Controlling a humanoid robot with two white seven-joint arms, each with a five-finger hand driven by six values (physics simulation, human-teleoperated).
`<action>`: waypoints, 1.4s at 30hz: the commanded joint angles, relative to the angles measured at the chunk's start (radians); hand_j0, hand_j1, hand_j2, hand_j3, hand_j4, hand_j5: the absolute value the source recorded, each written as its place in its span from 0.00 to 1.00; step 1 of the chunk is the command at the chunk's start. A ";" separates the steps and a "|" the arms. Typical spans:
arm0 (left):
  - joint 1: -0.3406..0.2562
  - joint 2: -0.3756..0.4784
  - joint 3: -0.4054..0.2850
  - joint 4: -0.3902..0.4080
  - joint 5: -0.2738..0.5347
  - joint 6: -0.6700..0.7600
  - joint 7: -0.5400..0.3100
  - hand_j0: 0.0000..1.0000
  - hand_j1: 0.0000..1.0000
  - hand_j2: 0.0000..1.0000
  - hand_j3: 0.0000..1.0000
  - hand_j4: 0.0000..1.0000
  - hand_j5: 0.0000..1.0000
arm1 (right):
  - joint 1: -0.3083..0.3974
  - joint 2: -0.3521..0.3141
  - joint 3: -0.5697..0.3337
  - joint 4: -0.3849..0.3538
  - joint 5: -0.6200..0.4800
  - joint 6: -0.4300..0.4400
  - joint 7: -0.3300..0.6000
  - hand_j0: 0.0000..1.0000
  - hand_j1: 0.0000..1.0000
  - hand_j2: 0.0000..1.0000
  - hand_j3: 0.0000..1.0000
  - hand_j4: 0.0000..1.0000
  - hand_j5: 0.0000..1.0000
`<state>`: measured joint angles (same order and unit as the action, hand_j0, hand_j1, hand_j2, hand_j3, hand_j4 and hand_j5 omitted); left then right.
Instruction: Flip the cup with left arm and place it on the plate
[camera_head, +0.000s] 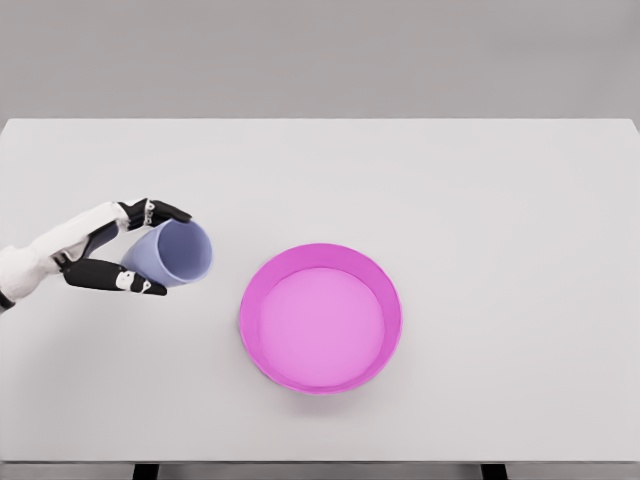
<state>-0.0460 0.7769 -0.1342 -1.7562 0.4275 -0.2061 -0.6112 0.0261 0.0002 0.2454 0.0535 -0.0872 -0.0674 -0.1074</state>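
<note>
Your left hand has its black fingers closed around the lavender plastic cup, tipped on its side, mouth facing the round pink plate, just left of it above the white tabletop. You look mid-flip; next, turn it upright and carry it right onto the plate.

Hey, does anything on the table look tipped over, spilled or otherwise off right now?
Only the lavender cup: it is tilted on its side, mouth facing the pink plate, gripped by the left robot hand. Nothing is spilled or damaged, and the plate holds nothing.
</note>
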 joint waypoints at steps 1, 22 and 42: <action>0.000 -0.060 -0.002 -0.006 0.034 -0.010 0.000 0.65 0.65 0.65 0.65 0.65 0.65 | 0.000 0.000 0.000 0.000 0.000 0.000 0.000 1.00 1.00 1.00 1.00 1.00 1.00; -0.084 -0.317 -0.226 -0.006 0.281 -0.006 0.000 0.63 0.63 0.63 0.63 0.63 0.63 | 0.002 0.000 0.000 0.000 0.000 0.000 0.000 1.00 1.00 1.00 1.00 1.00 1.00; -0.084 -0.398 -0.281 0.089 0.376 0.059 0.000 0.63 0.63 0.63 0.63 0.63 0.63 | 0.002 0.000 0.000 0.000 0.000 0.000 0.000 1.00 1.00 1.00 1.00 1.00 1.00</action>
<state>-0.1304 0.3799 -0.4127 -1.6926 0.7954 -0.1499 -0.6108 0.0261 0.0002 0.2455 0.0535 -0.0872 -0.0674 -0.1074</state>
